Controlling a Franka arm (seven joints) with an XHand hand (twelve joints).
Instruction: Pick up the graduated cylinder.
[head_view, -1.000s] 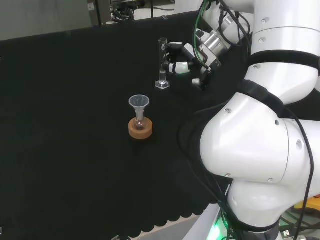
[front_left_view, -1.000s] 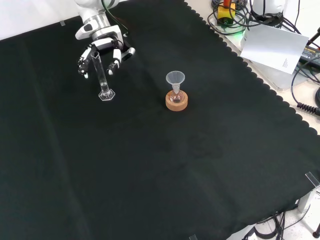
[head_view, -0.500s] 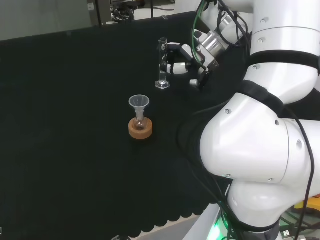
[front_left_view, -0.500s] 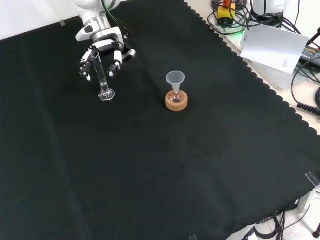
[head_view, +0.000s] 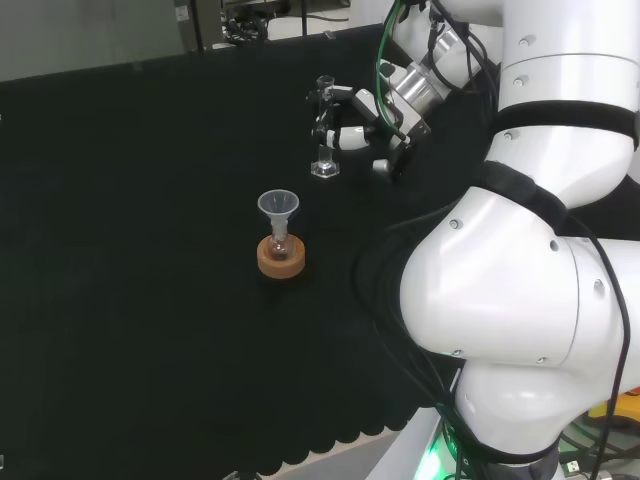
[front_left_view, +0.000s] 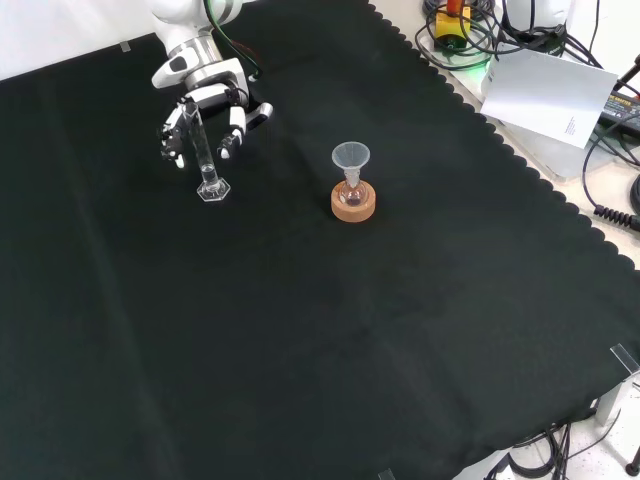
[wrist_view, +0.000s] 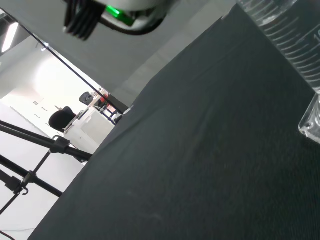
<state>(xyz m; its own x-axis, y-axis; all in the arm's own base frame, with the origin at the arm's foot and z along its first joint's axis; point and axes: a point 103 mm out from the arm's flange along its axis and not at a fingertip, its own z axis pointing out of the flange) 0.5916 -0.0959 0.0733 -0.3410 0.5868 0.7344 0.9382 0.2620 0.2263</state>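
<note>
The graduated cylinder (head_view: 323, 135) is a slim clear tube on a hexagonal foot, standing upright on the black cloth. In the front view the cylinder (front_left_view: 204, 152) rises between the fingers of the black and white hand (front_left_view: 206, 100). The fingers reach down on both sides of the tube, spread and only slightly bent, not closed round it. In the head view the hand (head_view: 362, 118) sits just right of the tube, with fingertips (head_view: 322, 100) at its upper part. The wrist view has the cylinder's ribbed wall (wrist_view: 292, 37) close by.
A small flask with a clear funnel in its neck (head_view: 279, 232) sits on a cork ring, nearer than the cylinder in the head view. In the front view this flask (front_left_view: 352, 185) stands right of the cylinder. White paper (front_left_view: 555, 95) and cables lie beyond the cloth's scalloped edge.
The hand has moved closer to the cylinder, so its fingers now flank the tube. The cylinder and the flask have stayed in place.
</note>
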